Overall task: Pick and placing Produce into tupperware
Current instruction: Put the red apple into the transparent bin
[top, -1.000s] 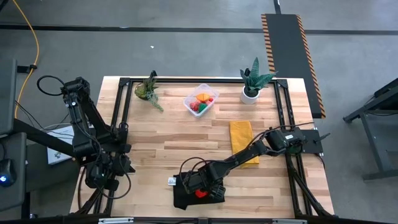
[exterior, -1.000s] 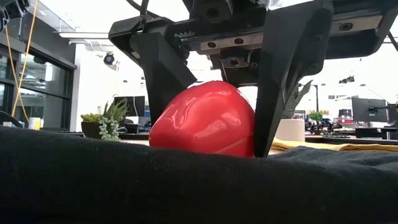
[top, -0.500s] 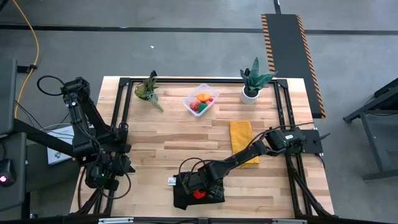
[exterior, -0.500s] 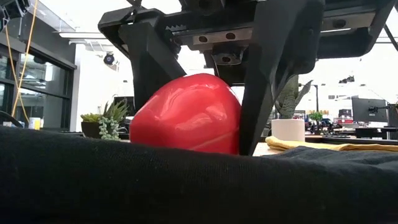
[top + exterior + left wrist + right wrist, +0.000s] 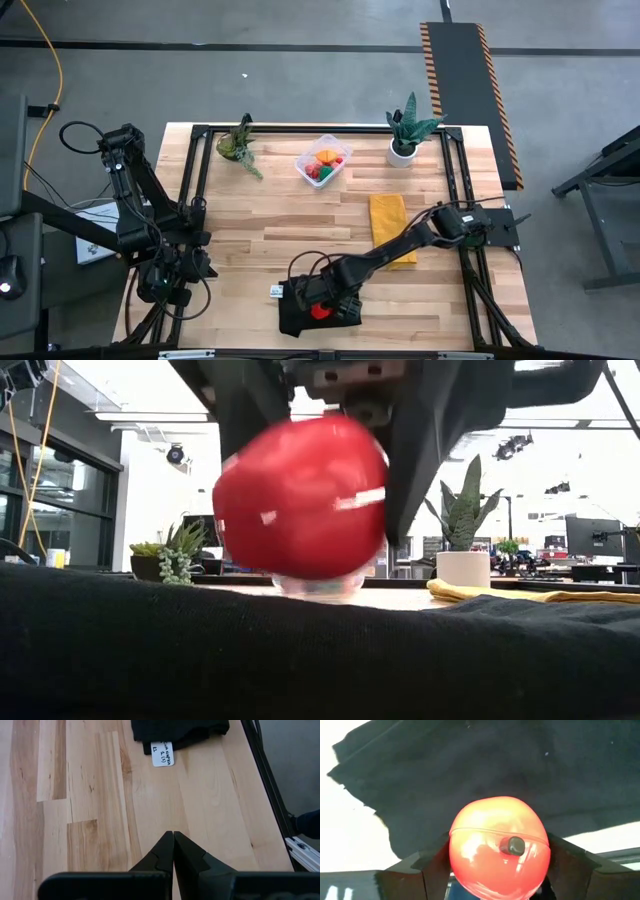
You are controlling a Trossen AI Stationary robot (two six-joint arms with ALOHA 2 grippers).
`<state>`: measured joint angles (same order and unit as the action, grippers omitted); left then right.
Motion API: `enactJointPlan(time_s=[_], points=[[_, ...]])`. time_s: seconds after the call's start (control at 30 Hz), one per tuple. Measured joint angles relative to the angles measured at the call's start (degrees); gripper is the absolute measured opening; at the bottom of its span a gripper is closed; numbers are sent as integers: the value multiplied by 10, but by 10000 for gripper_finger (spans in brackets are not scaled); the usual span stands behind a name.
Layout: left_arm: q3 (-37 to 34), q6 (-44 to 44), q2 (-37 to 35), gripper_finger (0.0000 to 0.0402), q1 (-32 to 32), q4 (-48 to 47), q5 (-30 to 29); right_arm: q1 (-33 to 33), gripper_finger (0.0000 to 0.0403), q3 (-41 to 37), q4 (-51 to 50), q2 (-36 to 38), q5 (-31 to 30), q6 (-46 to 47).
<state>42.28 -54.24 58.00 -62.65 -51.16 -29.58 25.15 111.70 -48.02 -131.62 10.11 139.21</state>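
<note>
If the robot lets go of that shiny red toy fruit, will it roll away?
Probably not far. The red fruit is round and glossy, so it might slip or roll on bare wood. But it hangs in the right gripper just over the soft black cloth, which would likely stop it.

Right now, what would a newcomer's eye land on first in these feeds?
The red fruit clamped in the right gripper, lifted just above the black cloth at the table's near edge. Next, the tub of bright produce at the far edge, between two potted plants. The left gripper waits shut over bare wood.
</note>
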Motion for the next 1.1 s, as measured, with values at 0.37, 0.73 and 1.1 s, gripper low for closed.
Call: enactJointPlan(time_s=[0.37, 0.73, 1.1], points=[[0, 0, 0, 1, 0, 0, -1, -1, 250, 0, 10, 48, -11, -43], [0, 0, 0, 1, 0, 0, 0, -16, 250, 0, 52, 107, -104, -168], [0, -1, 0, 1, 0, 14, 0, -50, 250, 0, 145, 167, -146, -411]])
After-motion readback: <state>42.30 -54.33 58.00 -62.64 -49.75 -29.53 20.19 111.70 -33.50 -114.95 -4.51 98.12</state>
